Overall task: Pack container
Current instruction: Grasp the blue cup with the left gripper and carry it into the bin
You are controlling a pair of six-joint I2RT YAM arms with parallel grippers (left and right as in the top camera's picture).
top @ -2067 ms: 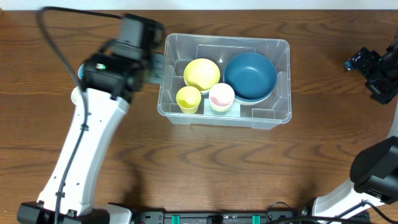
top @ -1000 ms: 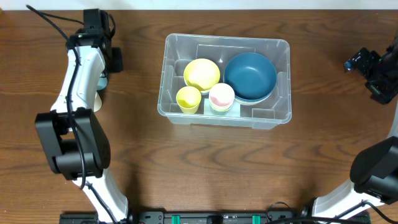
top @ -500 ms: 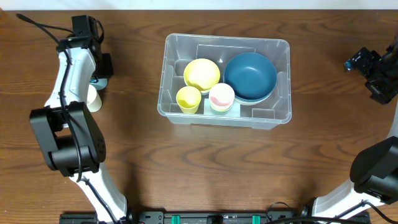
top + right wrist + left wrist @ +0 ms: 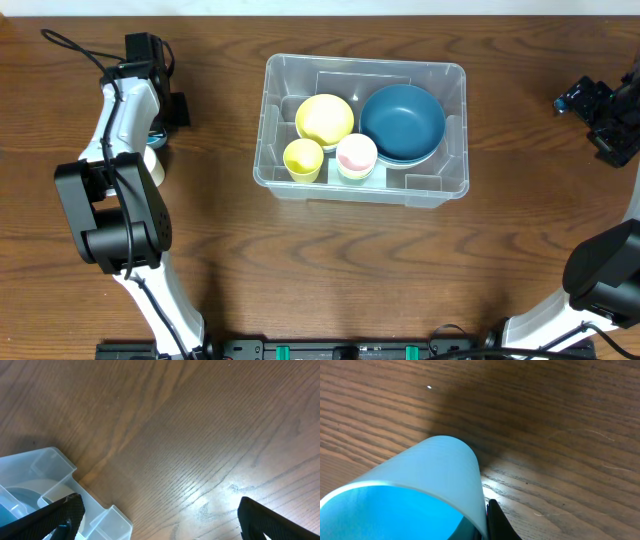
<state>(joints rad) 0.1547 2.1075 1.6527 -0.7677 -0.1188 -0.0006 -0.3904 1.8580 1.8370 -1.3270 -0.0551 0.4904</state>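
Note:
The clear container (image 4: 365, 62) stands at the table's middle and holds a yellow bowl (image 4: 324, 118), a blue bowl (image 4: 402, 122), a yellow cup (image 4: 303, 158) and a pink-and-white cup (image 4: 356, 155). My left gripper (image 4: 160, 126) is at the far left, well apart from the container. In the left wrist view the gripper (image 4: 487, 512) is shut on the rim wall of a light blue cup (image 4: 430, 475), one finger inside and one outside. The cup (image 4: 157, 137) is mostly hidden under the arm. My right gripper (image 4: 605, 125) is open and empty at the far right, and its wrist view (image 4: 160, 515) shows its fingers spread wide.
A cream cup (image 4: 153, 168) stands just in front of the blue cup, partly under the left arm. A corner of the container (image 4: 50, 470) shows at the lower left of the right wrist view. Wood table (image 4: 330, 270) all around.
My left arm swung from beside the container to the far left and came down on the blue cup. The right arm has not moved.

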